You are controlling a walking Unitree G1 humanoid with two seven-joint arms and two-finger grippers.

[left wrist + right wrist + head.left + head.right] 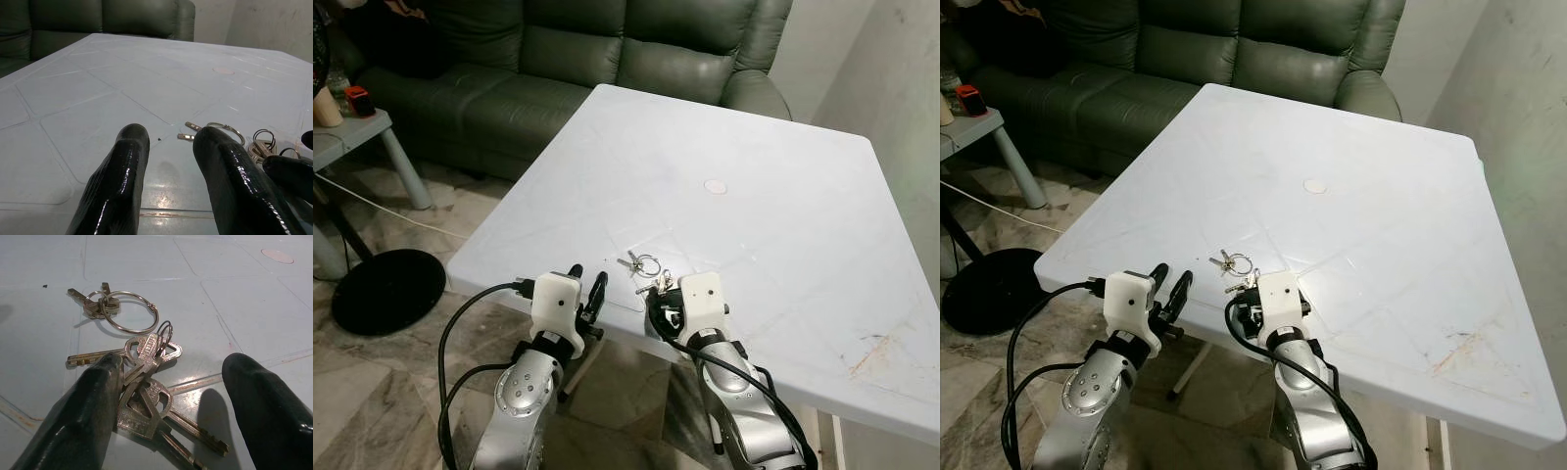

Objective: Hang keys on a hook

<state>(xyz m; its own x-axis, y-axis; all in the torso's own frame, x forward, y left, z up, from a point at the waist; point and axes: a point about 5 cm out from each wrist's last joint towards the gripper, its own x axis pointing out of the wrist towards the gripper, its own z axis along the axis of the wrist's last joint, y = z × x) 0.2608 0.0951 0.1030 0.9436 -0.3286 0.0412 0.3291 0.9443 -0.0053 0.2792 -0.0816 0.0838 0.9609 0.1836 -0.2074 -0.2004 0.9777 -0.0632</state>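
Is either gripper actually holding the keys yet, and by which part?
Nothing is held. The right gripper is open around the keys, which lie flat on the table. The left gripper is open and empty beside them.

The keys [142,382] lie on the table [783,196] near its front edge. The right gripper [171,406] sits over the keys, fingers spread, and the left gripper [587,284] is just left of them. A sofa [607,59] stands behind the table.
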